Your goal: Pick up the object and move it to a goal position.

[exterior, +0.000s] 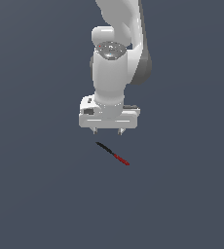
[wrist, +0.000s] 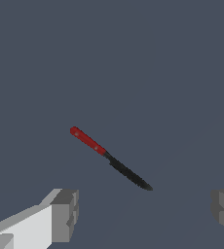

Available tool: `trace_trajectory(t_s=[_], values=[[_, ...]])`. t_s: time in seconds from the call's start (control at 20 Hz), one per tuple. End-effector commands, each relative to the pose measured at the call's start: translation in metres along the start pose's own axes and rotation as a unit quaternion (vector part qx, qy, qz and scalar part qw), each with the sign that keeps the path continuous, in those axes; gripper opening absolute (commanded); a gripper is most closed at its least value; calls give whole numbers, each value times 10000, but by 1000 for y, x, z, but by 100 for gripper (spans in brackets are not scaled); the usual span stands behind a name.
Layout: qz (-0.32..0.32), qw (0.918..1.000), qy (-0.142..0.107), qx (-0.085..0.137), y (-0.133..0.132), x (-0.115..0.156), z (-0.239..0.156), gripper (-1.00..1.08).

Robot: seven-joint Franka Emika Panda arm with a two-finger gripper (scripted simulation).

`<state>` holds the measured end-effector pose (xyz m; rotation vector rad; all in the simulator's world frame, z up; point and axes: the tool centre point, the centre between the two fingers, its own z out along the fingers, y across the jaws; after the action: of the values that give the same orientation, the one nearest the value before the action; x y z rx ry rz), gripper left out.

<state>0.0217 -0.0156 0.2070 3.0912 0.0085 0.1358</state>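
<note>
The object (exterior: 112,153) is a thin short knife, half black and half red, lying flat on the dark grey surface. In the exterior view its black end points up-left and its red end down-right. My gripper (exterior: 107,131) hangs just above and behind it, fingers apart and empty. In the wrist view the object (wrist: 110,158) lies diagonally ahead of the gripper (wrist: 145,211), whose two grey fingertips (wrist: 65,214) stand wide apart with nothing between them.
A plain dark grey surface (exterior: 36,194) fills both views. No other thing shows on it.
</note>
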Motion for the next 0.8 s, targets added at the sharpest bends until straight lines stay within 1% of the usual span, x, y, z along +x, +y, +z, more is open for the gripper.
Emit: trace_trajectory(t_s=[0.0,0.15,0.45,0.75], values=[[0,10000,0,0,0,0,0,100],[2,10000,1,-8,3,0,0,100],[19,10000,8,-53,19,-1,-2,100],[8,10000,7,-55,20,-2,-2,100]])
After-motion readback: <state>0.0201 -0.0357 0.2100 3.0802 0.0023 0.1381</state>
